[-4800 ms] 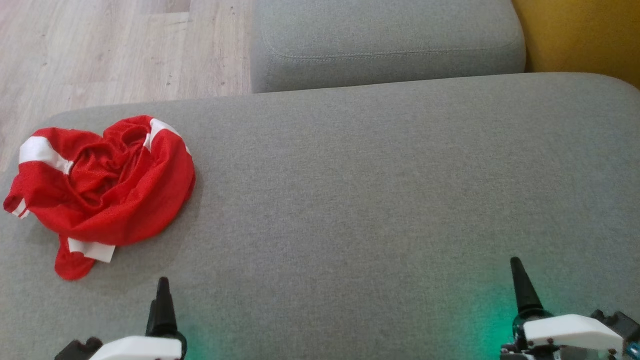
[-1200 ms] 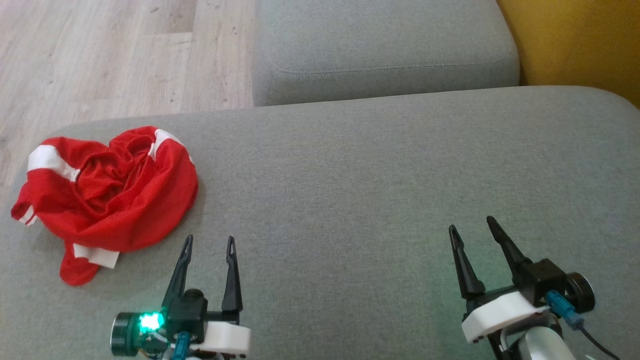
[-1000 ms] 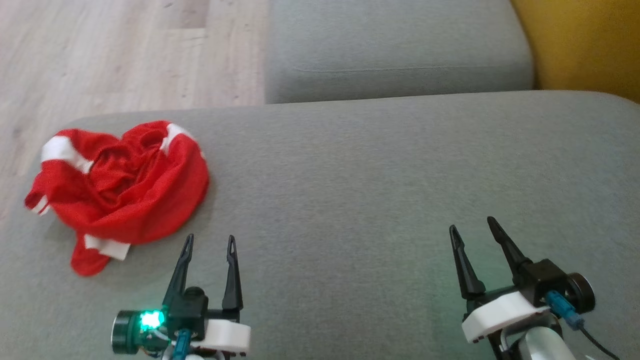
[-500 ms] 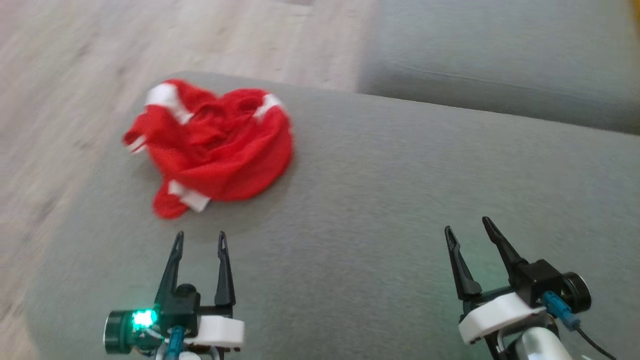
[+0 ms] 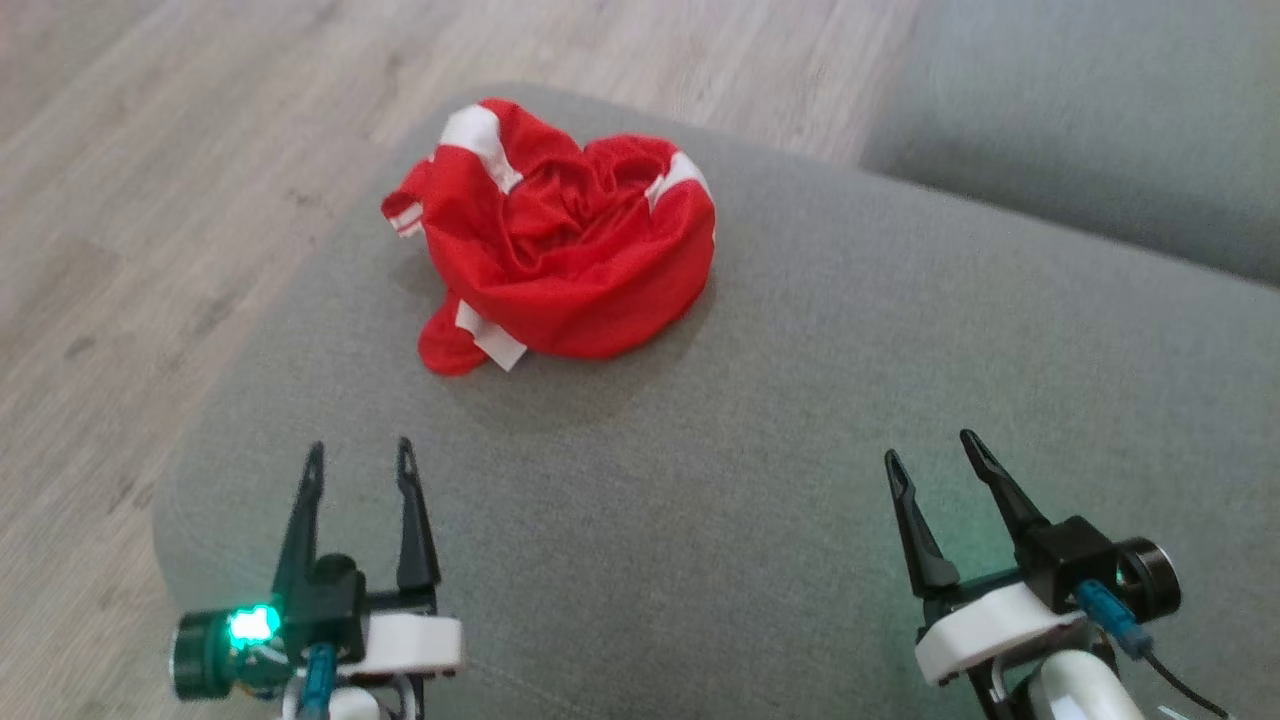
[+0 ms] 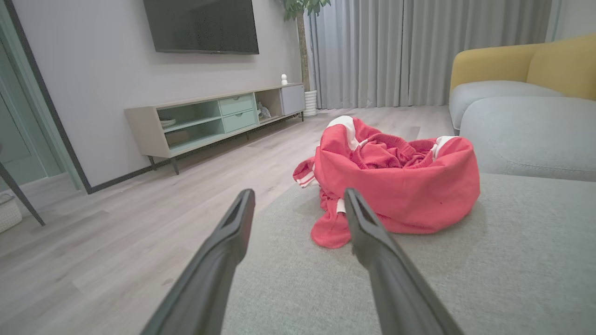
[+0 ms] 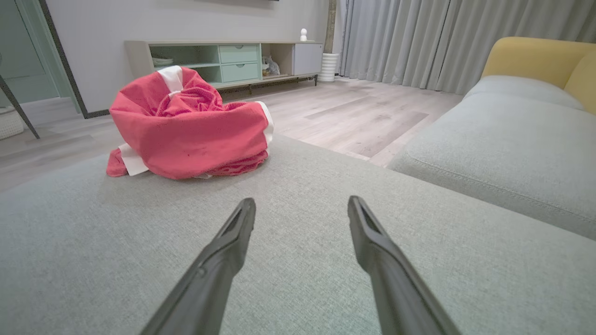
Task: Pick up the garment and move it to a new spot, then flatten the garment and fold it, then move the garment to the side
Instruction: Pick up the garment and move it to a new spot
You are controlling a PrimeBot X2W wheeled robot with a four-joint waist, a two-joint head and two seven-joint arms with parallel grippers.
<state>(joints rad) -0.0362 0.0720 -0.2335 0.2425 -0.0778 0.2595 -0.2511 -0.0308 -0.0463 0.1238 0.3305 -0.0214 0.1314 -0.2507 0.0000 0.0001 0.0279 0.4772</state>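
Note:
A crumpled red garment (image 5: 565, 265) with white bands lies bunched on the grey cushion (image 5: 800, 420), near its far left corner. It also appears in the left wrist view as the garment (image 6: 400, 186), just beyond my fingers and to their right, and in the right wrist view as the garment (image 7: 191, 128), ahead to the left. My left gripper (image 5: 358, 455) hovers open over the cushion a short way in front of the garment, with nothing between its fingers. My right gripper (image 5: 928, 447) is open too, far to the right of the garment and holding nothing.
The cushion's rounded left edge (image 5: 190, 470) drops to a pale wood floor (image 5: 130, 200). A second grey cushion (image 5: 1080, 150) lies at the back right. A low TV cabinet (image 6: 219, 116), curtains (image 6: 419, 51) and a yellow sofa back (image 6: 526, 65) stand across the room.
The head camera has swung left, so the garment now sits near the picture's upper middle. Both grippers have come up into view with their fingers apart since the oldest frame. The garment itself has not moved.

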